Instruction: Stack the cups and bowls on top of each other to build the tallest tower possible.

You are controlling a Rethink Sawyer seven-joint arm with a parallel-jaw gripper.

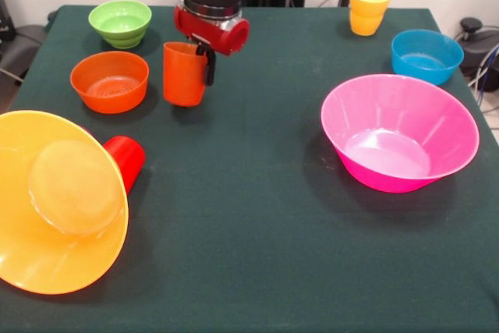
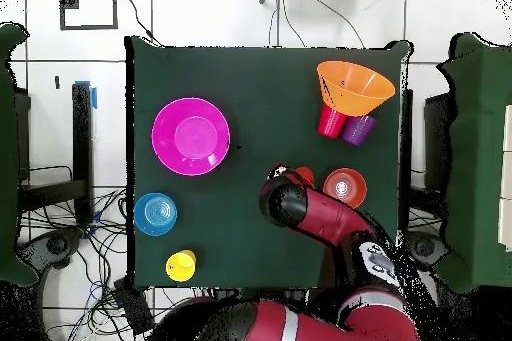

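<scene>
A red and black robot arm reaches down over a dark green desk [image 1: 257, 224]. Its hand [image 1: 204, 58] pinches the rim of an upright orange cup [image 1: 184, 74], one dark finger outside the wall, so the cup can be lifted by its edge. The cup appears to sit on the cloth or just above it, just beside a small orange bowl [image 1: 109, 81]. Behind that stands a light green bowl [image 1: 121, 23].

No tower exists yet; pieces lie scattered. A large pink bowl [image 1: 400, 132] sits upright and empty, probably the best wide base. A large yellow-orange bowl [image 1: 58, 200] lies tipped on its side against a red cup [image 1: 125, 160]; overhead, a purple cup [image 2: 358, 129] lies beside them. A blue bowl [image 1: 426, 55] and a yellow cup [image 1: 369, 7] stand apart at the back.
</scene>
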